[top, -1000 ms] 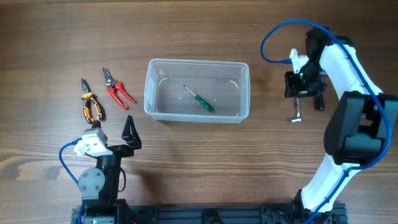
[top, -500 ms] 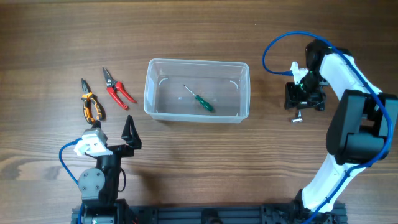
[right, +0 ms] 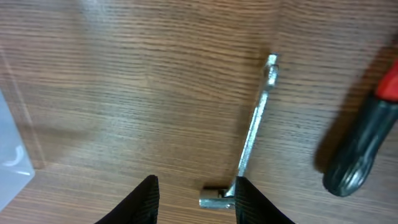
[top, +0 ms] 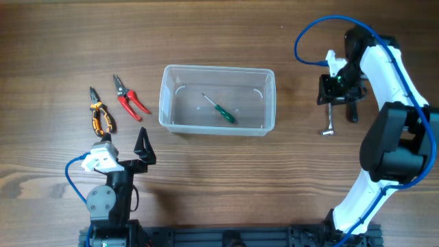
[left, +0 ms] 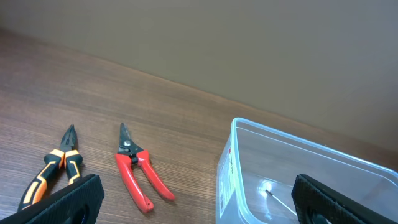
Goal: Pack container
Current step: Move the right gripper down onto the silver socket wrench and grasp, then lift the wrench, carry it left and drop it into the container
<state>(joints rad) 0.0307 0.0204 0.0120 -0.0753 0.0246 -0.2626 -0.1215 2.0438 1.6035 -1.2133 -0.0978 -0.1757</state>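
Clear rounded-corner container (top: pixel 217 99) holds a green screwdriver (top: pixel 221 110)

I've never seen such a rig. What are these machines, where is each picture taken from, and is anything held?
Two robot arms stand at a wooden table, each ending in a two-finger gripper. One picture looks down from above; the other two come from cameras on the wrists, showing each arm's own fingers. On the table stands a clear container with a green screwdriver inside. Left of it lie orange-and-black pliers and red-handled cutters. To its right lie a bent metal wrench and a black-and-red tool handle. The left gripper is open and empty. The right gripper hovers over the wrench's shaft, fingers apart, apparently holding nothing.
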